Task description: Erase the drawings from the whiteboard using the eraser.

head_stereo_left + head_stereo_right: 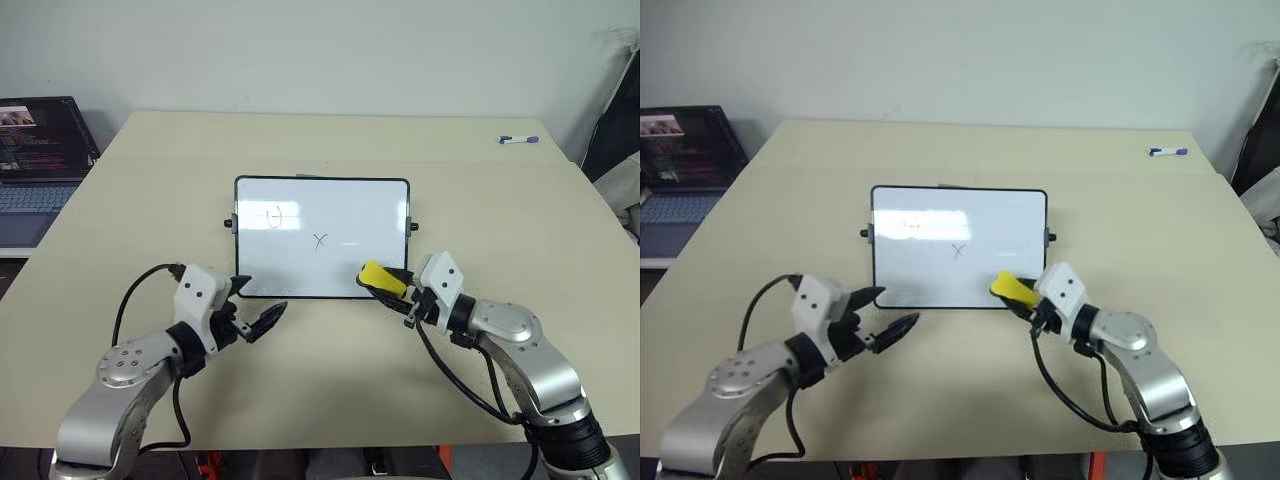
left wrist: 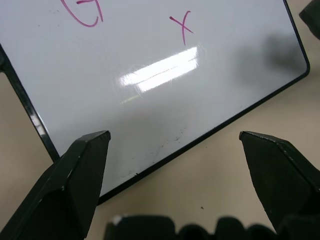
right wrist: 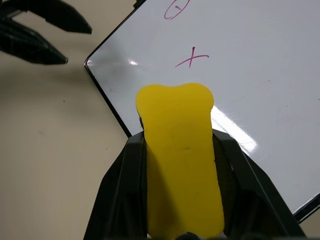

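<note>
The whiteboard [image 1: 322, 237] lies flat in the middle of the beige table [image 1: 480, 200], long side toward the robot, a small black knob on each short side. On its white face two of the drawings are plain: a circle-like doodle [image 1: 276, 216] toward the far left part and a red X [image 1: 320, 240] near the centre; right of the X there is only a very faint smudge, too slight to call. Over the board's near right corner sits the eraser [image 1: 382, 278], yellow and oblong, clamped between the two black fingers of the right gripper [image 1: 398, 287], which squeeze its long sides with the rounded end sticking out over the board; whether it touches the board I cannot tell. Across at the near left corner, the left gripper [image 1: 258, 305] is off the board just beside its near edge, fingers spread wide with nothing between them, the tips pointing toward the board. Farther out, a white marker with a purple cap [image 1: 518, 139] lies well away near the table's far right corner, and a laptop [image 1: 38, 150] stands off the table's left side.
</note>
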You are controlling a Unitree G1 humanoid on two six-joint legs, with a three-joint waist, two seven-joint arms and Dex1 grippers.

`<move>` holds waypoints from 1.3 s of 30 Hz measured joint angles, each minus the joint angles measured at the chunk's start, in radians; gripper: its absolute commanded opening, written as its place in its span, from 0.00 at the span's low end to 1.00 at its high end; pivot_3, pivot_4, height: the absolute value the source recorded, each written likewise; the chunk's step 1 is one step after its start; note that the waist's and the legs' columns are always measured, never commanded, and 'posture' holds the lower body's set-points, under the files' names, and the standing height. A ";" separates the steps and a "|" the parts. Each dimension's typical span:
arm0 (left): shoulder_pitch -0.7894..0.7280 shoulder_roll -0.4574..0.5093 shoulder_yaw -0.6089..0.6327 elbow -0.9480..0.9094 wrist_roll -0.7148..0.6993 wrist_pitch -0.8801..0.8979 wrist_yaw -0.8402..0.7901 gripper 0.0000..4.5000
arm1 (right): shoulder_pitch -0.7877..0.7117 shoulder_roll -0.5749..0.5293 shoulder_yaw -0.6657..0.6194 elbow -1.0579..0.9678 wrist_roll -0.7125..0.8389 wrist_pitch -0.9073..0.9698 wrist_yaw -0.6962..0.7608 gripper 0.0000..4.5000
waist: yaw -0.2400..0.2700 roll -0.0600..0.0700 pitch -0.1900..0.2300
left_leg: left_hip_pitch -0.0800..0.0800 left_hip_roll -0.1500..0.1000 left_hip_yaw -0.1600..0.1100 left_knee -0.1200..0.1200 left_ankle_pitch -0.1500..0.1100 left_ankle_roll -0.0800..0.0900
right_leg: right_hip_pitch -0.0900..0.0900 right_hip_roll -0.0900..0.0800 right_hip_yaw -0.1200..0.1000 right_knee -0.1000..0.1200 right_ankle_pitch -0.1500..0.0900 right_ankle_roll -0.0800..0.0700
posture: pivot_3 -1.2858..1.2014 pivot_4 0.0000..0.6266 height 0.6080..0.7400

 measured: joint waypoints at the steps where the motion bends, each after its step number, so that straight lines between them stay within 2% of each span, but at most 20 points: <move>1: -0.009 0.001 0.001 0.000 0.000 0.003 0.009 1.00 | -0.007 0.000 0.009 0.014 -0.007 -0.011 -0.001 0.29 | 0.000 0.000 0.000 | 0.000 0.000 0.000 0.000 0.000 0.000 | 0.000 0.000 0.000 0.000 0.000 0.000 | 0.52 0.24 1.00; 3: -0.023 0.002 0.003 0.000 -0.002 0.007 0.016 1.00 | -0.032 0.006 0.032 0.033 -0.029 -0.022 -0.008 0.29 | 0.000 0.000 0.000 | 0.000 0.000 0.000 0.000 0.000 0.000 | 0.000 0.000 0.000 0.001 0.000 0.000 | 0.52 0.24 1.00; 7: -0.060 0.010 -0.003 0.000 -0.002 0.020 0.025 1.00 | -0.196 0.050 0.102 0.122 -0.148 -0.038 -0.078 0.29 | -0.005 0.000 0.000 | 0.002 0.001 0.001 0.001 0.000 0.000 | 0.000 0.001 0.001 0.002 0.000 0.000 | 0.52 0.24 1.00; 15: -0.055 0.026 -0.045 0.039 0.015 -0.017 0.006 1.00 | -0.455 0.124 0.221 0.405 -0.304 -0.130 -0.112 0.29 | -0.002 0.000 0.000 | -0.002 0.000 0.001 0.000 0.000 0.000 | -0.003 0.000 0.000 0.001 0.002 -0.003 | 0.52 0.24 1.00; 20: -0.050 0.023 -0.067 0.051 0.027 -0.044 0.006 1.00 | -0.485 0.136 0.240 0.469 -0.355 -0.159 -0.109 0.29 | 0.001 0.000 0.000 | -0.002 0.000 0.001 0.000 0.000 0.000 | -0.003 -0.001 0.000 0.001 0.002 -0.003 | 0.52 0.24 1.00; 27: -0.032 0.022 -0.086 0.078 0.042 -0.068 0.005 1.00 | -0.468 0.051 0.316 0.434 -0.412 -0.190 0.005 0.29 | 0.000 0.000 0.000 | 0.000 0.000 0.000 0.000 0.000 0.000 | -0.001 -0.001 -0.001 0.002 0.002 -0.003 | 0.52 0.24 1.00; 34: -0.032 0.024 -0.087 0.087 0.043 -0.086 -0.011 1.00 | -0.594 0.109 0.303 0.581 -0.473 -0.265 -0.099 0.29 | -0.003 0.000 0.000 | 0.002 0.000 0.001 0.001 0.002 0.002 | 0.000 -0.001 0.000 0.003 0.004 -0.005 | 0.52 0.24 1.00; 39: -0.022 0.025 -0.087 0.088 0.054 -0.091 -0.011 1.00 | -0.609 0.130 0.314 0.611 -0.474 -0.299 -0.061 0.29 | -0.002 0.000 0.000 | 0.001 0.000 0.001 0.000 0.002 0.002 | -0.001 -0.001 0.000 0.002 0.004 -0.005 | 0.52 0.24 1.00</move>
